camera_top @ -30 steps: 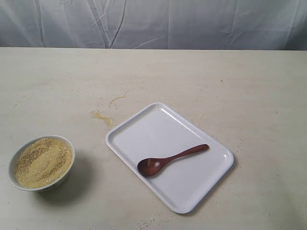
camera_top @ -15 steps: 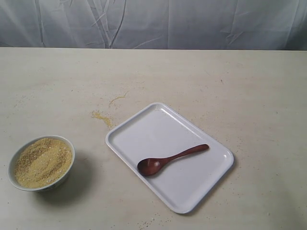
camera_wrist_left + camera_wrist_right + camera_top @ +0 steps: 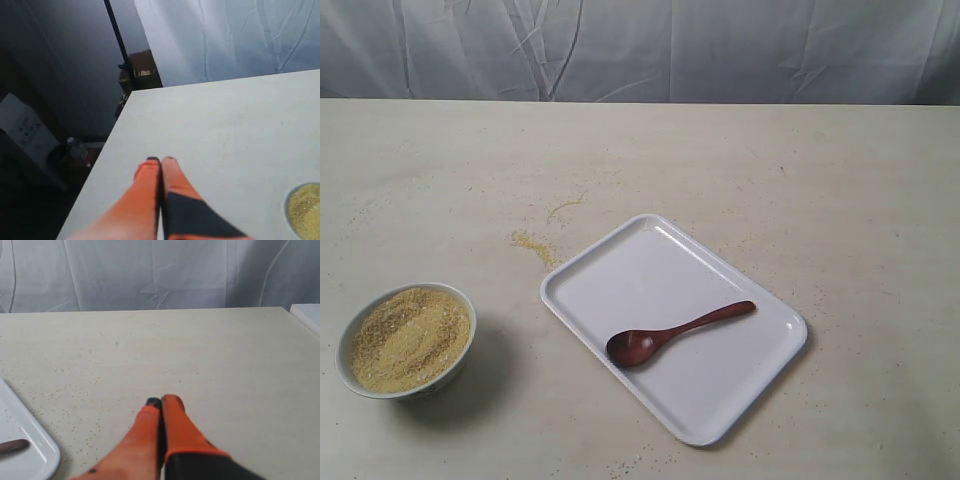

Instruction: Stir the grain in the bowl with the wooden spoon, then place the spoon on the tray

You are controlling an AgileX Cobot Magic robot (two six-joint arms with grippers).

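Observation:
The dark wooden spoon (image 3: 675,332) lies on the white tray (image 3: 620,265) in the exterior view, its oval bowl toward the front left. The small white bowl (image 3: 460,300) of pale yellow grain (image 3: 408,336) stands at the front left of the table. Neither arm shows in the exterior view. My left gripper (image 3: 160,160) is shut and empty above bare table, with the grain (image 3: 306,210) at that view's edge. My right gripper (image 3: 161,401) is shut and empty, with the tray's corner (image 3: 35,445) and the spoon's handle tip (image 3: 12,445) off to one side.
Spilled grain (image 3: 535,245) lies on the table behind the tray's left corner, with finer scattered grains around the tray. A grey-white cloth backdrop (image 3: 640,50) hangs behind the table. Off the table's edge near the left arm are a dark stand (image 3: 117,40) and boxes.

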